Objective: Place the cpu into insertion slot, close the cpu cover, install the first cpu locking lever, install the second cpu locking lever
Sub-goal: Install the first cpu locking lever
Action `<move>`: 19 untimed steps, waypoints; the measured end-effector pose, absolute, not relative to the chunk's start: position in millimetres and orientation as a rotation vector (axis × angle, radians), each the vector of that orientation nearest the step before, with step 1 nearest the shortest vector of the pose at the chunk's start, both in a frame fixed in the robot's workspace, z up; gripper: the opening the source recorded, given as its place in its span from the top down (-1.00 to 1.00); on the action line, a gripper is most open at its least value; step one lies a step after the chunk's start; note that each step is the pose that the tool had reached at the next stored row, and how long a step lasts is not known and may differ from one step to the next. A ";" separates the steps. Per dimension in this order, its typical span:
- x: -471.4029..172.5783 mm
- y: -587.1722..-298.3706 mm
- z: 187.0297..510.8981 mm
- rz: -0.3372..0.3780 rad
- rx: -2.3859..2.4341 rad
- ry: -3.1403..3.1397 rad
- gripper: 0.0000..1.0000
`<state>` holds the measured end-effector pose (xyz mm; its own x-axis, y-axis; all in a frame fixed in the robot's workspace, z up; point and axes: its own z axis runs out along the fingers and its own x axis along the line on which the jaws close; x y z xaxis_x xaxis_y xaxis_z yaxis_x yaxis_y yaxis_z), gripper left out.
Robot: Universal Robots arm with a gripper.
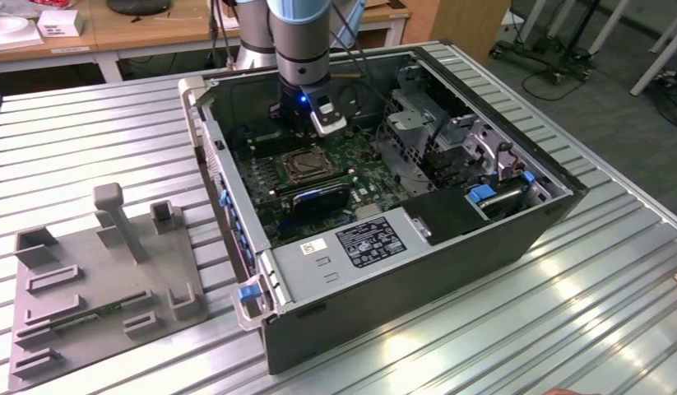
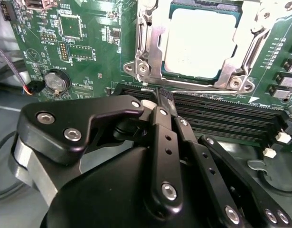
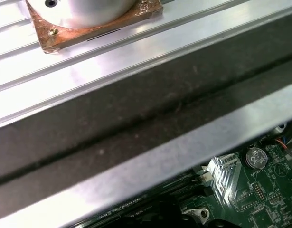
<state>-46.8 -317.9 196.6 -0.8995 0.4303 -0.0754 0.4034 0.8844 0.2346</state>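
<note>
Pressing together at the tips, the black fingers of the gripper (image 2: 161,100) look shut in the second wrist view. Whether they pinch anything is hard to say, since the tips hide what is under them. They sit at the edge of the long black memory slots (image 2: 221,116). Just beyond runs a thin wire lever (image 2: 202,89), lying flat along the near side of the socket; can't tell if it is latched. Past that, the cpu cover (image 2: 153,45) is down, framing the cpu (image 2: 198,42), whose pale metal top shows through the window. So the chip is seated in the insertion slot (image 1: 299,167). Green motherboard (image 2: 89,42) surrounds it, with a coin battery (image 2: 56,80) off to one side. In the exterior view the arm reaches down into the open computer case (image 1: 448,263), gripper just behind the socket. The case lies on a ribbed metal table (image 1: 601,329), with a grey fixture plate (image 1: 97,304) at the exterior view's left.
</note>
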 end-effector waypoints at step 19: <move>-46.8 -316.8 197.8 0.314 0.670 2.919 0.80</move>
